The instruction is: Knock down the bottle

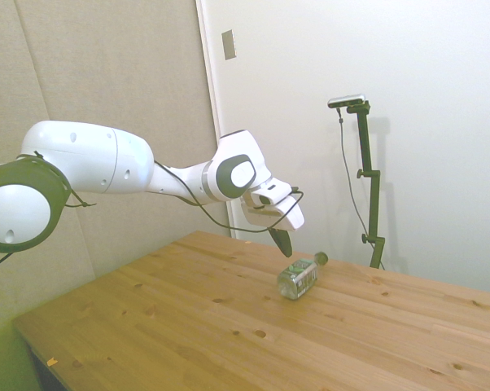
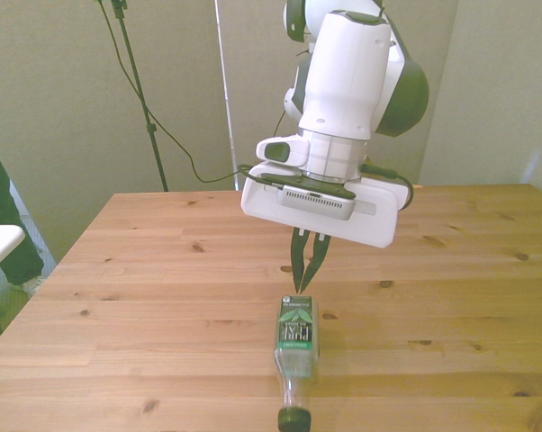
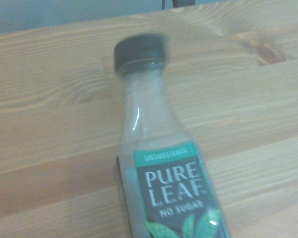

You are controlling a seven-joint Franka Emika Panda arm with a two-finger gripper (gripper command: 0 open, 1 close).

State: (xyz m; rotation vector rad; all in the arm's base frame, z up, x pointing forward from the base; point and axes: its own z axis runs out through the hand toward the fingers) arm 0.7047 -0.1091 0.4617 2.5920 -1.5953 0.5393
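Now bottle lying flat, cap nearing table edge

On 1 wooden plank table lies 1 small clear plastic bottle with 1 dark cap and 1 dark green label printed in white. Above it hangs 1 white robot arm carrying 1 two-finger gripper. Total: 1 bottle, 1 arm, 1 table.
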